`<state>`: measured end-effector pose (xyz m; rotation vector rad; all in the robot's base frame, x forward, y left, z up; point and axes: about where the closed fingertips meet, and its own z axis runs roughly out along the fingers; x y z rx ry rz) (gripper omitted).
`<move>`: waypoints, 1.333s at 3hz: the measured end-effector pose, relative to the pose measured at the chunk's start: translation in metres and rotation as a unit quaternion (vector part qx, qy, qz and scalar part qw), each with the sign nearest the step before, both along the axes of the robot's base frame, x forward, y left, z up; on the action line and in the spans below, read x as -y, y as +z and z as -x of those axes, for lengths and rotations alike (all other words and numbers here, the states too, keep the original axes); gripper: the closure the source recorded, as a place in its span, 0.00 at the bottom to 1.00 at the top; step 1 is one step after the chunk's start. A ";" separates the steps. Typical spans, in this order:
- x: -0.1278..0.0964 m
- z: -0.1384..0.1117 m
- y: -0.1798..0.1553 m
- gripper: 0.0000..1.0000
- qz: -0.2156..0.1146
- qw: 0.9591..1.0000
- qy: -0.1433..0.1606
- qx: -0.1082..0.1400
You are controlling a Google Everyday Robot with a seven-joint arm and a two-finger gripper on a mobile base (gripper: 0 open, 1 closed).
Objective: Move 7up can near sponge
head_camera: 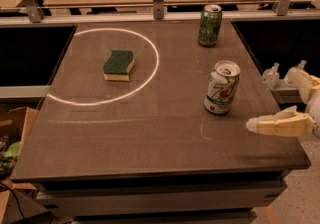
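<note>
Hovering over right-front edge of table (pixel 150 140): gripper (pixel 274 126), tip pointing to 9 o'clock. Open or closed: open. 7up can (pixel 222 88) upright, at 10 o'clock from gripper, near, not touching. Sponge (pixel 119 65) at 10 o'clock from 7up can, well apart, green side up, inside white circle (pixel 157 60). Dark green can (pixel 210 25) at 12 o'clock from 7up can, near back edge. Bare tabletop between 7up can and sponge. 7up can sits near right edge.
</note>
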<state>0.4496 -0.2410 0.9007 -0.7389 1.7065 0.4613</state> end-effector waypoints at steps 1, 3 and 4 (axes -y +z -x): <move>-0.022 -0.016 -0.002 0.00 -0.028 1.000 0.007 0.011; -0.071 -0.038 -0.006 0.00 -0.075 0.996 0.051 0.020; -0.090 -0.042 -0.008 0.00 -0.087 0.993 0.073 0.018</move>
